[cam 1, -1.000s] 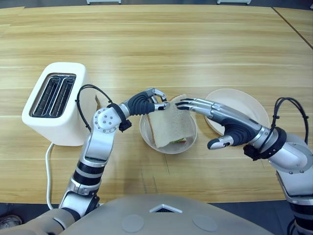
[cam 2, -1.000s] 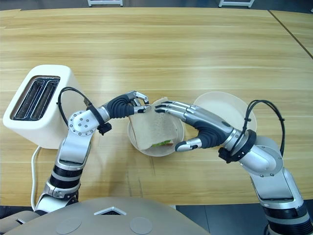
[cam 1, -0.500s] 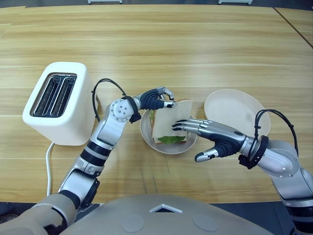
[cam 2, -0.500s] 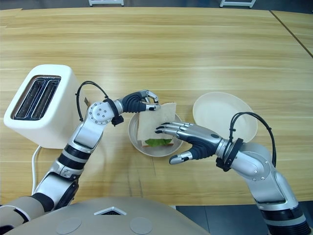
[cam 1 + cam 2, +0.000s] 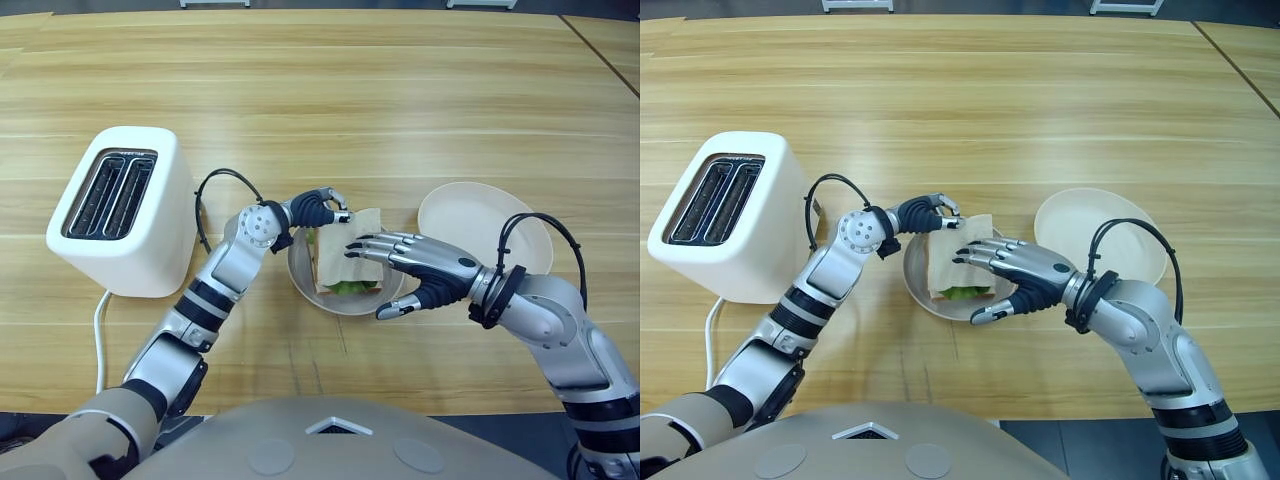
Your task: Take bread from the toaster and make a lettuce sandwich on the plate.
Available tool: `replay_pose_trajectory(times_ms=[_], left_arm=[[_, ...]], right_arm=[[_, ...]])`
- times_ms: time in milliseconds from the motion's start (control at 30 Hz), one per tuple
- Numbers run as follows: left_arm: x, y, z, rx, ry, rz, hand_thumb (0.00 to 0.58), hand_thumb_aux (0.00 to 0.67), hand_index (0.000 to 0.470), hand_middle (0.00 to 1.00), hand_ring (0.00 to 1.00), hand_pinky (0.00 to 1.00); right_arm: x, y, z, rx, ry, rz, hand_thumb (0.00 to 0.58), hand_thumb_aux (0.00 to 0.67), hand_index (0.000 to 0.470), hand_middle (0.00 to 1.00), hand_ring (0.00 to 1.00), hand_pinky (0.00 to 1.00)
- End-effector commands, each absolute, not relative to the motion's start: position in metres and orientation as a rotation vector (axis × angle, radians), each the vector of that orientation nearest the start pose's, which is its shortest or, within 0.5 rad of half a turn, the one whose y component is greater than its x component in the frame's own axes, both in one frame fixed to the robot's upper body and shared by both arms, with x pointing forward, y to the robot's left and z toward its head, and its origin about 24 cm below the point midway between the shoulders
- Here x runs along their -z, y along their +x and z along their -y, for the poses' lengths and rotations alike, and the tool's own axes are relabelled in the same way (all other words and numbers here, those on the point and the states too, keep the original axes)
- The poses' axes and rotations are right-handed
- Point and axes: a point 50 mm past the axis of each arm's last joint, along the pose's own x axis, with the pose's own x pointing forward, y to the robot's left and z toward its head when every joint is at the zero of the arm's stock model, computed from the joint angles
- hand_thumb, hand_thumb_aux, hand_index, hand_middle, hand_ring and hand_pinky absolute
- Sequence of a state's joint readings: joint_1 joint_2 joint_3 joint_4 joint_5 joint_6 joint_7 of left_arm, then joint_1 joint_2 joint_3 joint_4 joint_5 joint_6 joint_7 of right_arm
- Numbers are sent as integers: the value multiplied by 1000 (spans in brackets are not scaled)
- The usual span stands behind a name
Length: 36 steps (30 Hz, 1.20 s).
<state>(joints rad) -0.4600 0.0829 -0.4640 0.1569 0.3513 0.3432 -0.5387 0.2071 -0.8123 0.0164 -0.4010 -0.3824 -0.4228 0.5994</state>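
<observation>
- Toaster (image 5: 115, 210): stands well off to the left of the left fingers, touched by neither hand.
- Second plate (image 5: 470, 215): lies bare, just beyond the right wrist and behind the right fingers.
- Plate (image 5: 335, 307): sits under both sets of fingertips and carries the stack.
- Right hand (image 5: 420, 270): fingers (image 5: 385, 245) are spread apart and holding nothing. They are laid over the face of the slice, where a second ago they only touched its upper edge.
- Left hand (image 5: 315, 208): fingertips are pinched together on the far corner of the slice.
- Top bread slice (image 5: 335, 255): between the two hands. It has come down from a steep tilt but does not yet lie flat on the plate.
- Lettuce (image 5: 350, 288): a green edge peeks out beneath the slice, on the near side of the right fingertips.
- Judgement: the sandwich is all but closed. What is left looks like seating the slice and releasing the pinch without dragging the slice askew.
</observation>
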Motion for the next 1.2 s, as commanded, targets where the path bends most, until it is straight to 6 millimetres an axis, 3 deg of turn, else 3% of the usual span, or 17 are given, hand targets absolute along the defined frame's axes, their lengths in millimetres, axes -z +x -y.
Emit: replay_pose_trajectory(times_ms=[33, 167, 367, 467, 500, 533, 567, 700, 833, 1000, 1200], left_arm=[[-60, 293, -29, 912, 685, -197, 580, 670, 470, 1000, 1000, 1000], [-56, 295, -26, 896, 717, -189, 580, 670, 470, 1000, 1000, 1000], [-55, 296, -23, 885, 819, -136, 580, 670, 470, 1000, 1000, 1000], [-63, 295, -23, 837, 1056, 42, 580, 670, 470, 1000, 1000, 1000], [-69, 297, -24, 761, 1176, 132, 580, 670, 470, 122, 122, 122], [-80, 301, -25, 654, 1334, 261, 343, 242, 170, 0, 0, 0], [-92, 303, -25, 555, 1435, 380, 0, 0, 0, 0, 0, 0], [-150, 297, -31, 207, 1534, 675, 0, 0, 0, 0, 0, 0], [-185, 282, -42, 6, 1469, 804, 0, 0, 0, 0, 0, 0], [-201, 258, -50, -19, 1351, 857, 0, 0, 0, 0, 0, 0], [-199, 231, -57, 66, 1188, 811, 0, 0, 0, 0, 0, 0]], right_arm=[[-108, 192, 189, -951, -1298, 218, 0, 0, 0, 0, 0, 0], [-89, 192, 182, -1020, -1314, 170, 0, 0, 0, 0, 0, 0], [-45, 177, 176, -1212, -1367, -8, 0, 0, 0, 0, 0, 0], [-29, 173, 178, -1280, -1412, -102, 0, 0, 0, 0, 0, 0], [-25, 171, 178, -1297, -1412, -124, 0, 0, 0, 0, 0, 0], [-23, 169, 178, -1309, -1405, -144, 0, 0, 0, 0, 0, 0], [-20, 167, 176, -1319, -1397, -160, 0, 0, 0, 0, 0, 0], [-9, 168, 164, -1305, -1369, -174, 0, 0, 0, 0, 0, 0], [-1, 177, 125, -1221, -1291, -55, 0, 0, 0, 0, 0, 0], [-4, 198, 102, -1101, -1292, 45, 0, 0, 0, 0, 0, 0], [-18, 214, 110, -970, -1373, 98, 0, 0, 0, 0, 0, 0]])
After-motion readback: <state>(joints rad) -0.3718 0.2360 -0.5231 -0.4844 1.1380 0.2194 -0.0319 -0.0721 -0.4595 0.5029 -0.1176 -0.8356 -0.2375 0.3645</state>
